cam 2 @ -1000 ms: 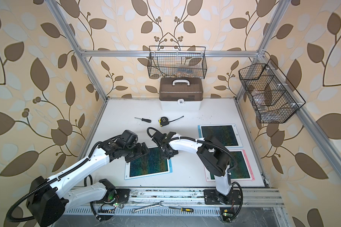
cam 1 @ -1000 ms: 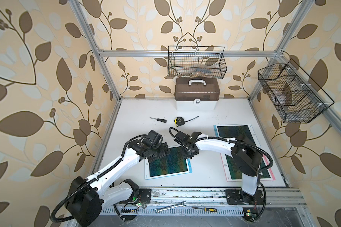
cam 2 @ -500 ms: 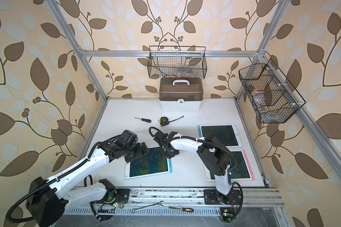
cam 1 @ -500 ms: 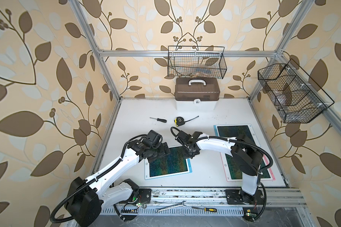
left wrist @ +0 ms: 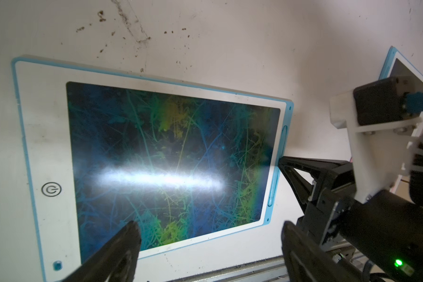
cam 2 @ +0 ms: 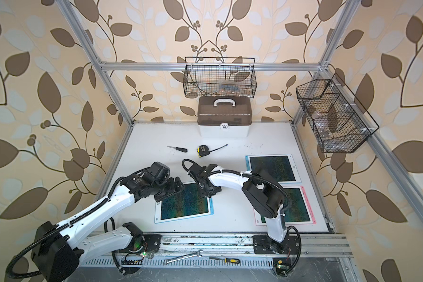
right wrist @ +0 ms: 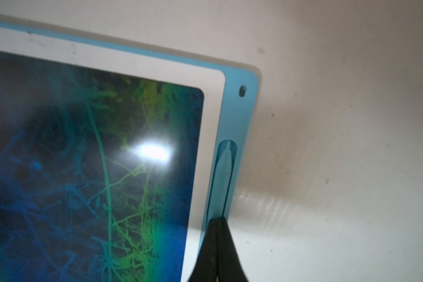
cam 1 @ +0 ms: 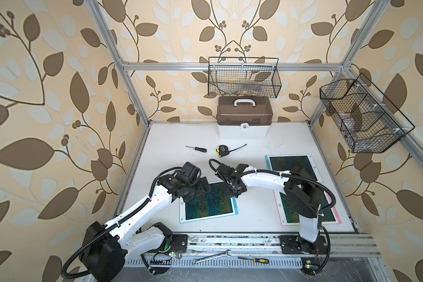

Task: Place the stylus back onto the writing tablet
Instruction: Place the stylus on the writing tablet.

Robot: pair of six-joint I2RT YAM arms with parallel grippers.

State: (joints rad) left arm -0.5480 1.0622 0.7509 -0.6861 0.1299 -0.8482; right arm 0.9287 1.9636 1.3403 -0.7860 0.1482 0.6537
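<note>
Stylus point(right wrist: 224, 175) lying in the writing tablet's point(cam 1: 208, 202) edge slot
The left fingers point(left wrist: 122, 244) stood spread wide above the tablet's left side, holding nothing. The blue stylus sat in the slot along its right rim, and the right fingers point(right wrist: 230, 254) were pressed together, tips touching it.

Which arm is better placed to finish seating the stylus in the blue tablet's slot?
Right. The right pincer, shut, has its tips at the stylus lying in the edge slot of the blue tablet. The left pincer hangs open over the screen, away from that slot.
</note>
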